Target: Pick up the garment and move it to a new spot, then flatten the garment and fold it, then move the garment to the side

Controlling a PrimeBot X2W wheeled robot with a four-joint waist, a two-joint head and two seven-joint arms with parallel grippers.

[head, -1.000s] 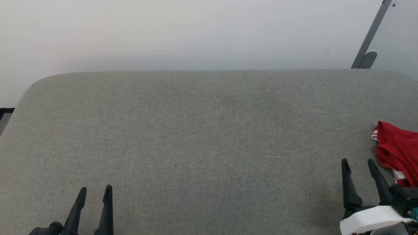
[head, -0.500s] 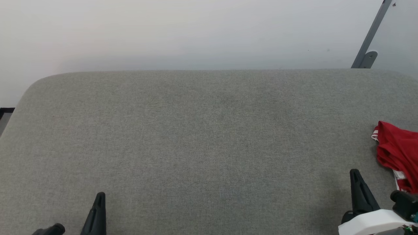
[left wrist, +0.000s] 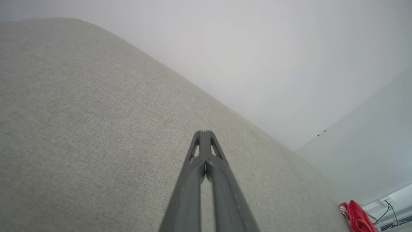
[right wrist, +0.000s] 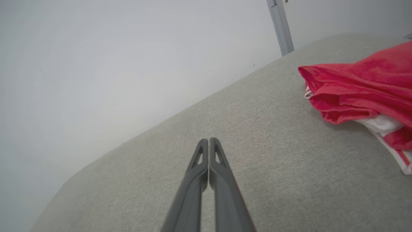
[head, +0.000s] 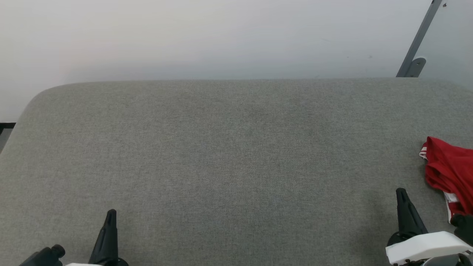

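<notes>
Grey woven fabric surface (head: 236,155), wide with rounded corners, spans the work area.

Nearest, lower left of the head view: left gripper (head: 110,213), fingers pressed together into one dark point, empty, poised over bare cloth. The left wrist view agrees, with the tips meeting.

Lower right: right gripper (head: 401,192), likewise clenched tight and empty, with a white wrist housing (head: 425,247) behind it.

Just beyond it and to its right, not touching: the garment (head: 449,171). It is red, bunched in loose folds at the surface's right edge and partly cut off by the frame. In the right wrist view, white cloth and red-and-white striped trim show at its near underside.

Farther on, open grey cloth runs to the far edge.

Behind it stands a plain pale wall (head: 221,37). A grey metal post (head: 419,37) slants up at far right, with a bracket at its foot.

Past the garment in the left wrist view there are possibly some cables, too small to be sure.
</notes>
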